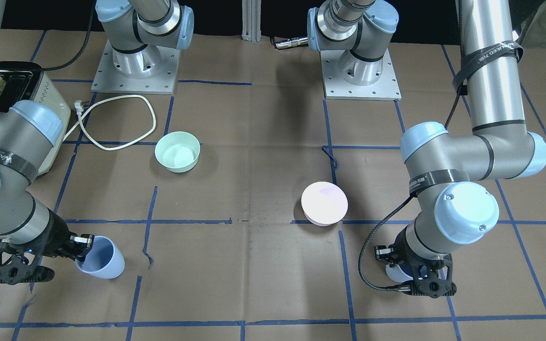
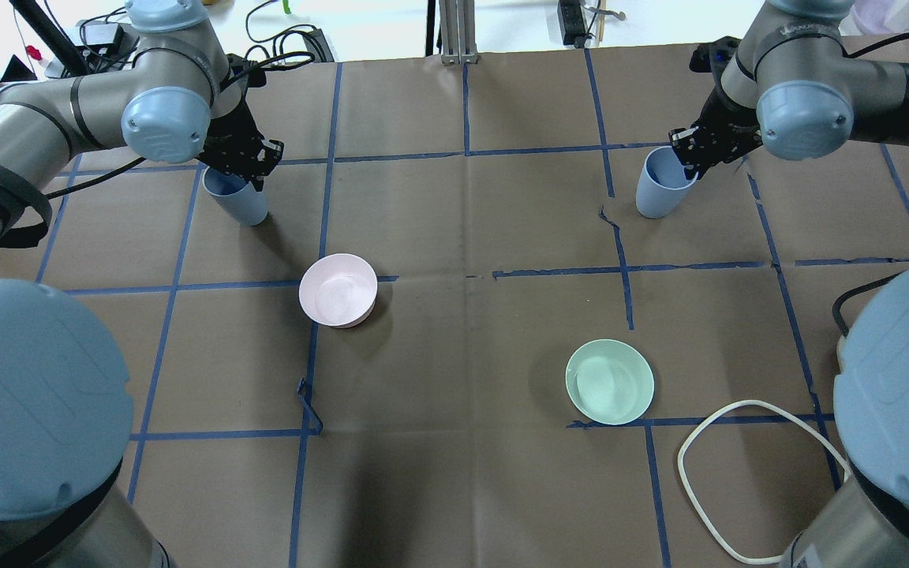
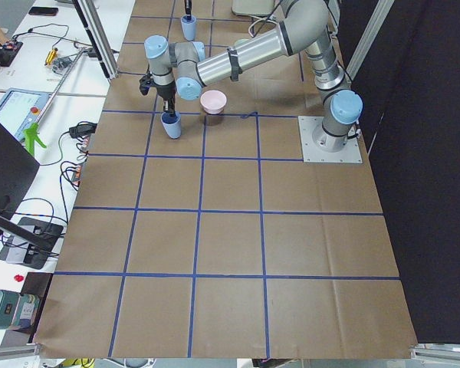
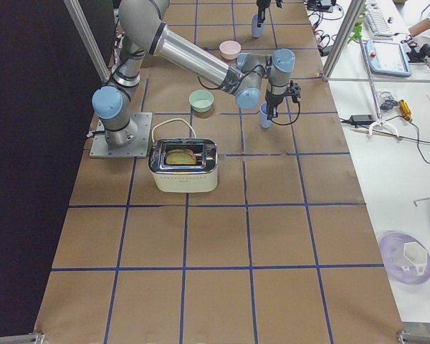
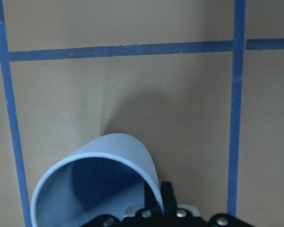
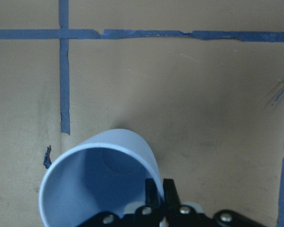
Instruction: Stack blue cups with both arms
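Observation:
Two pale blue cups stand far apart on the brown table. My left gripper [image 2: 245, 175] is shut on the rim of the left blue cup [image 2: 237, 200], one finger inside and one outside, as the left wrist view [image 5: 104, 161] shows. In the front view this cup [image 1: 393, 273] is mostly hidden under the gripper [image 1: 408, 273]. My right gripper [image 2: 688, 164] is closing on the rim of the right blue cup [image 2: 658, 189] in the same way, as the right wrist view [image 6: 109, 161] shows. That cup looks slightly tilted in the front view [image 1: 104, 259]. Neither cup is lifted yet.
A pale pink bowl [image 2: 338, 289] and a mint-green bowl [image 2: 609, 381] sit between the cups, nearer the robot. A toaster [image 4: 184, 165] and its white cable loop [image 2: 707, 473] lie near the right arm's base. Blue tape lines grid the table.

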Tool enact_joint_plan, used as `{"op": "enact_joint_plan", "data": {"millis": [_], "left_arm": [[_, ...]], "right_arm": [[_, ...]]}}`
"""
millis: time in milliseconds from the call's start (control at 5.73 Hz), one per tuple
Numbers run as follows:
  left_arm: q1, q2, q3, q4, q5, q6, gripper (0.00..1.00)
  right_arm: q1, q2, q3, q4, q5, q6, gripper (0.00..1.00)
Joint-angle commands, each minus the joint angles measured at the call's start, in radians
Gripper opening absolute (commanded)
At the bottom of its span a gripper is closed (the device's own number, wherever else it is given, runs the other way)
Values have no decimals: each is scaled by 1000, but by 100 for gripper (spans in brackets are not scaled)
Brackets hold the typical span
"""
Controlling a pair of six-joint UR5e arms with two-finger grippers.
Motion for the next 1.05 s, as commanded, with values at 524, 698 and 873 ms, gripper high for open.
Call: {"op": "enact_joint_plan", "data": {"millis": [524,698,873], "left_arm": [[-384,1,42,108,-17,-474,3],[-435,-37,46,189,-19,-573,3],[-481,-62,51,243,-10,-627,3]], "right_arm": [[9,-169,-369,588,-14,66,8],[9,-212,-376,683,-17,73,8],[9,-215,-367,688,-8,100,9]]}}
